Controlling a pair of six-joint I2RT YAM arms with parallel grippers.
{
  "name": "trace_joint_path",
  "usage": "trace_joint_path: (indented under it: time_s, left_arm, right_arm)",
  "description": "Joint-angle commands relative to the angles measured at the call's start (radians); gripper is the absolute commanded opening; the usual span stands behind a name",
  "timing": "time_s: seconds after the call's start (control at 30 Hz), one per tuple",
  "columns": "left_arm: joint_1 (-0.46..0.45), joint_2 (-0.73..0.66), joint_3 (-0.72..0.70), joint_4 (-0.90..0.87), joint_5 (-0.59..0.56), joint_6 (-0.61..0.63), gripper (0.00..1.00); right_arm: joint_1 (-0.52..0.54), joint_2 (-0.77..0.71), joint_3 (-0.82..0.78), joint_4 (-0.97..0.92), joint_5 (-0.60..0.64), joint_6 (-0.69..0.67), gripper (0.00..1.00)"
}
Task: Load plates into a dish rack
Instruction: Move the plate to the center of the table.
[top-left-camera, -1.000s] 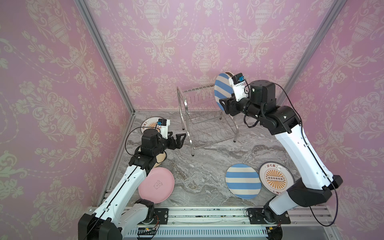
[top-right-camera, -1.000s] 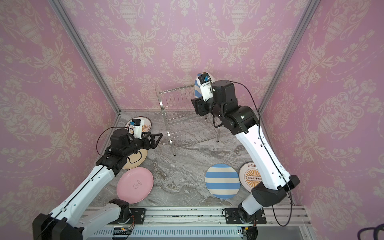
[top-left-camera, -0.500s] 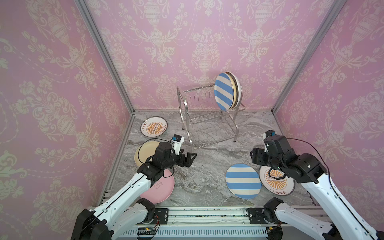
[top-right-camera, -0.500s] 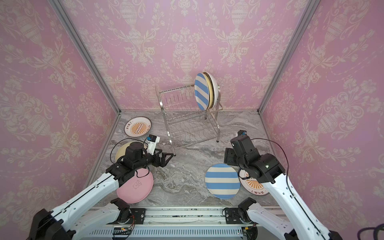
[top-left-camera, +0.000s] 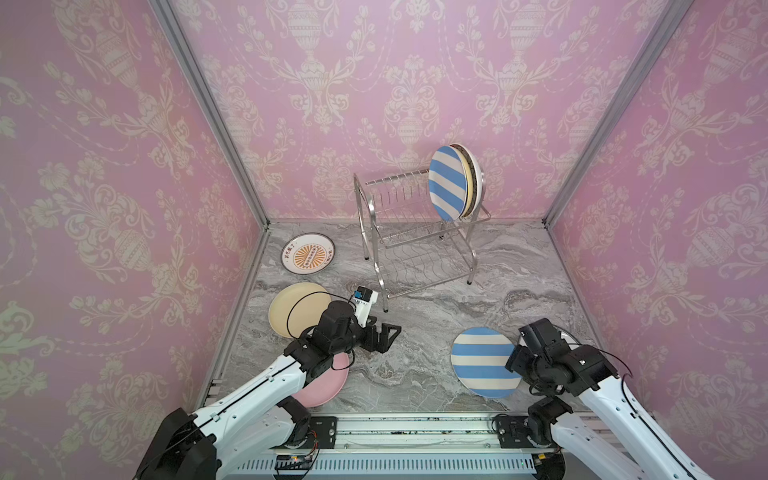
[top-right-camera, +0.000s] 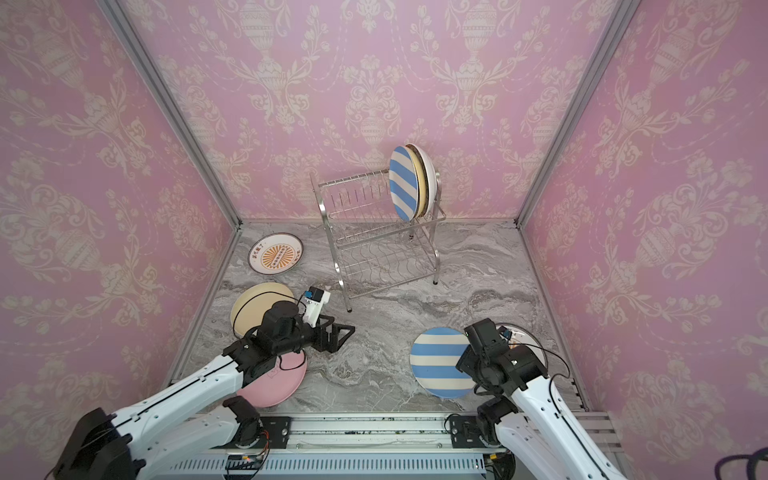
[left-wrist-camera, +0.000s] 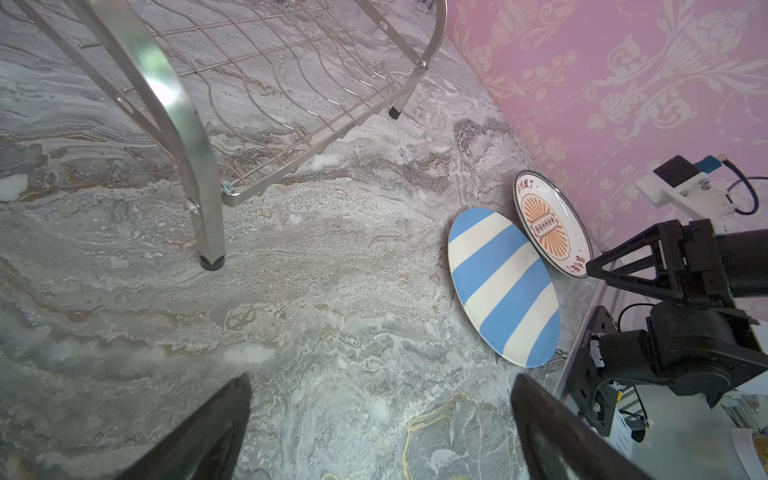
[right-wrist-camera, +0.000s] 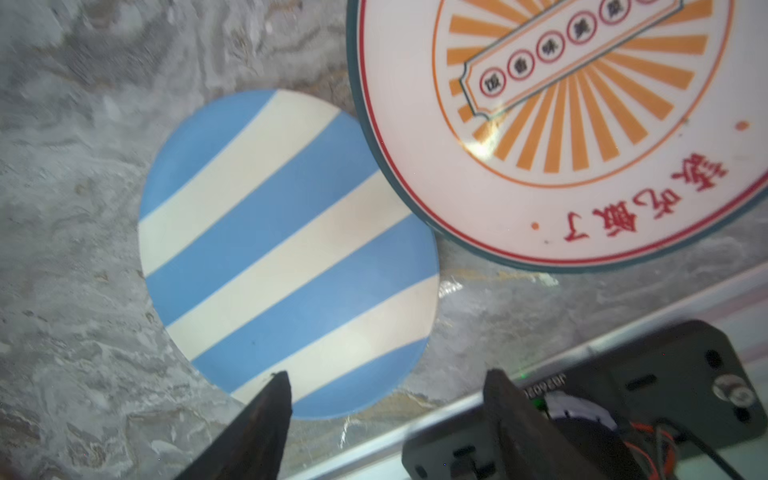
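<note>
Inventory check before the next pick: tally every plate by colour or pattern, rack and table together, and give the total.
Blue-white striped plates: 2
Orange sunburst plates: 2
Cream or yellow plates: 2
Pink plate: 1
Whitish plate rearmost in the dish rack: 1
Total: 8

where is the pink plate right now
In both top views the pink plate lies flat on the table, front left, partly under the left arm, beside the pale yellow plate.
</note>
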Motion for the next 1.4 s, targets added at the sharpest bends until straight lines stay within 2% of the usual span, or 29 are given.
trace_joint_path:
  time_s: [0.0, 0.23, 0.4, 0.5, 0.87, 1.03, 1.37]
  left_arm:
    - [-0.011, 0.013, -0.016, 0.040, 0.023, -0.015, 0.99]
    - [-0.010, 0.013, -0.018, 0.057, 0.026, -0.015, 0.99]
    - [-0.012, 0.015, -0.005, 0.045, 0.029, -0.008, 0.99]
    - [-0.011, 0.018, -0.008, 0.045, 0.026, -0.008, 0.99]
    - [-0.011, 0.052, -0.007, 0.075, 0.039, -0.015, 0.99]
    - [-0.011, 0.061, -0.008, 0.084, 0.050, -0.021, 0.99]
    - [-0.011, 0.058, -0.004, 0.082, 0.047, -0.018, 0.99]
  right_arm:
    - [-0.025, -0.034, -0.044, 0.001, -0.037, 0.057, 0.74]
    - [-0.086, 0.015, -0.139, 0.167, -0.115, 0.011, 0.75]
    - [-0.143, 0.137, -0.079, 0.129, -0.056, -0.097, 0.75]
    - [-0.179, 0.165, -0.086, 0.183, -0.109, -0.117, 0.75]
    - [-0.200, 0.184, -0.130, 0.264, -0.121, -0.111, 0.75]
    - [-0.205, 0.195, -0.130, 0.225, -0.077, -0.121, 0.75]
    - [-0.210, 0.330, -0.121, 0.312, -0.085, -0.153, 0.77]
